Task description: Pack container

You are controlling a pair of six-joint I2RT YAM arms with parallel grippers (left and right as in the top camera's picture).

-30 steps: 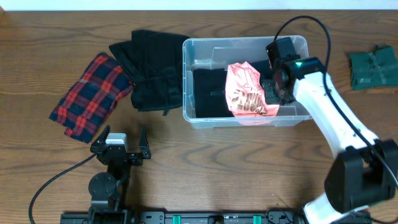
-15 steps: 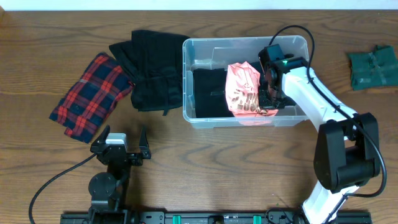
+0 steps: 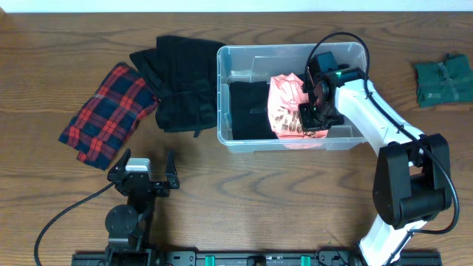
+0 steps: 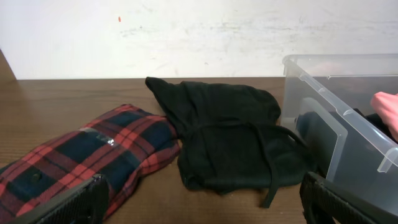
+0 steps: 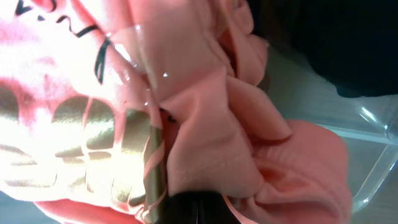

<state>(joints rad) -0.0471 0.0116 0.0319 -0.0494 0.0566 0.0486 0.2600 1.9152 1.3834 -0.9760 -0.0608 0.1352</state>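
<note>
The container (image 3: 244, 53) sits on the bench (image 3: 236, 199), well towards the far edge and a little to the right of the middle. It is a clear bin and you can see straight through its walls. Inside it, a black garment (image 3: 247, 111) lies flat across the left part of the floor. A pink garment with gold lettering (image 3: 288, 111) is bunched up in the right part, overlapping the black one.

The right arm reaches over the container's right wall, and the right claw (image 3: 314, 114) is down inside, pressed against the right edge of the pink garment. From its own camera what you get is crumpled pink cloth (image 5: 186, 124) filling most of the view. I cannot tell whether the claw has closed on it.

Just beside the container's left wall lies a heap of black clothing (image 3: 181, 81), touching or nearly touching it. Further left is a folded red and navy plaid cloth (image 3: 107, 111). Well off to the container's right lies a small dark green cloth (image 3: 441, 80).

The left claw (image 3: 144, 168) is parked in front of the container, near the bench's front edge and off to the left. Its fingers (image 4: 68, 202) are spread wide with nothing between them.
</note>
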